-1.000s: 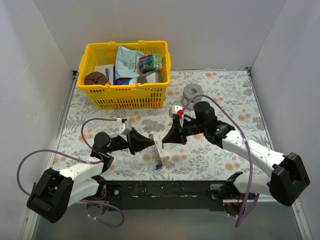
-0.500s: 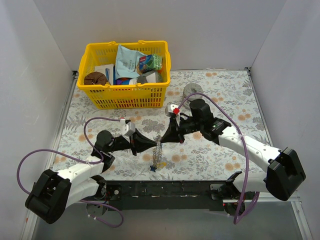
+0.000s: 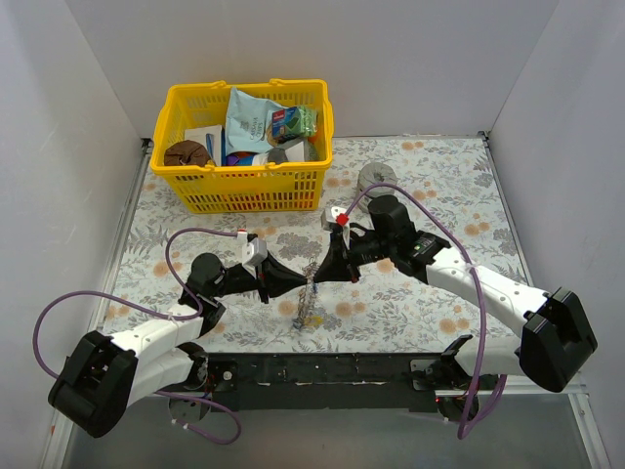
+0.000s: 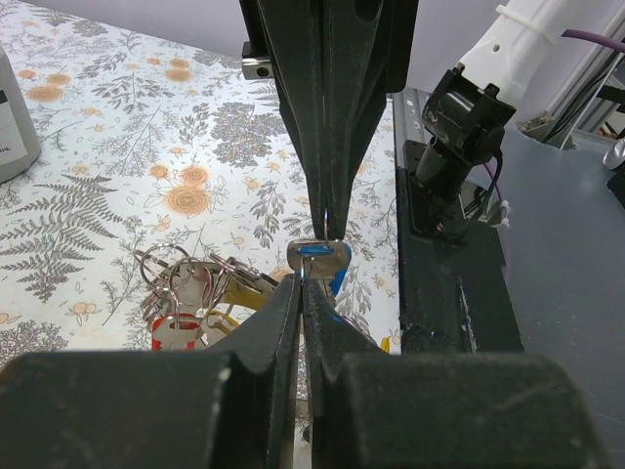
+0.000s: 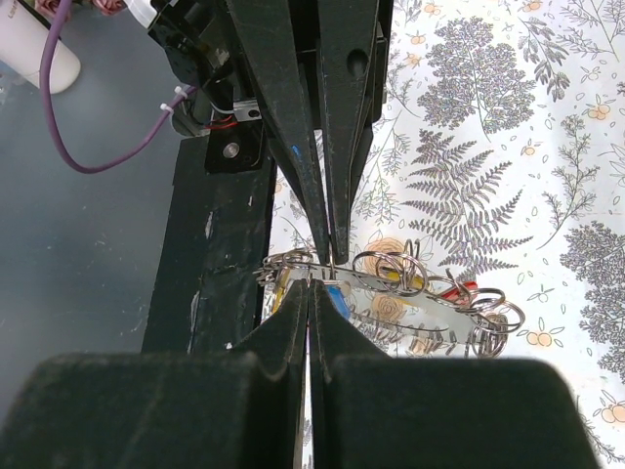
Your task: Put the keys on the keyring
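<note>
The keyring (image 5: 420, 296), a flat silver ring seen edge-on, hangs between both grippers well above the floral tabletop (image 3: 430, 176). The keys (image 3: 307, 307) dangle from it on small split rings, with blue (image 4: 323, 258), yellow (image 4: 230, 293) and red/white (image 4: 176, 338) heads showing. My left gripper (image 3: 297, 283) is shut on the ring's edge from the left; its tips (image 4: 303, 283) pinch thin metal by the blue key. My right gripper (image 3: 318, 277) is shut on the same ring from the right, its tips (image 5: 310, 285) almost touching the left gripper's fingertips (image 5: 330, 249).
A yellow basket (image 3: 249, 188) full of packets stands at the back left. A squat grey metal cylinder (image 3: 374, 177) sits behind the right arm. The black base rail (image 3: 322, 369) runs along the near edge, just below the hanging keys. White walls close in three sides.
My right arm has shifted slightly left, bringing its tips a little closer to the left gripper's. The bunch of keys has moved slightly left. Both grippers stay shut.
</note>
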Controlling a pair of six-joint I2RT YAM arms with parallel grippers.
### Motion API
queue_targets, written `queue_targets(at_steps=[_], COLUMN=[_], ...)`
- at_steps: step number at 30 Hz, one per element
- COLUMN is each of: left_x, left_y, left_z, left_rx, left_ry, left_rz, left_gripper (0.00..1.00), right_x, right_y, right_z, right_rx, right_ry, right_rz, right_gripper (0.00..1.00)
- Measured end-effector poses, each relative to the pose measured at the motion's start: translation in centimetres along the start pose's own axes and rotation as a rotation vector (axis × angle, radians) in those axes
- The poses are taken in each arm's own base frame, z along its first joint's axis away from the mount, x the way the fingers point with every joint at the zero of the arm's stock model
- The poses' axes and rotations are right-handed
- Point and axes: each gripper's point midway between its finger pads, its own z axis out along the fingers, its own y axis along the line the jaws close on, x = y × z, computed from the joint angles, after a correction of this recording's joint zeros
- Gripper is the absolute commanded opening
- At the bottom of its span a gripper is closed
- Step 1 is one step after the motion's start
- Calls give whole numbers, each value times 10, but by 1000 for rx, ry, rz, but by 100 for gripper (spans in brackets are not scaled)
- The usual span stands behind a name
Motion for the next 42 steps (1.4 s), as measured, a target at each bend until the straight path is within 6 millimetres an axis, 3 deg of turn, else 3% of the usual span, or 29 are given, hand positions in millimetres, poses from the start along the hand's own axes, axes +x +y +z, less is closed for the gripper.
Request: queue_targets(at_steps=[13,42], left_x=[3,-4], left_y=[0,-3], left_z=[2,1], left_rx=[-7,-9], left_ry=[11,-4], left_rz=[-3,32], left_gripper=[0,0], right_x=[17,24], right_y=[-4,-13], right_z=[7,6], right_rx=[-3,62], right_ry=[46,76], right_rz=[55,66], right_gripper=[1,1])
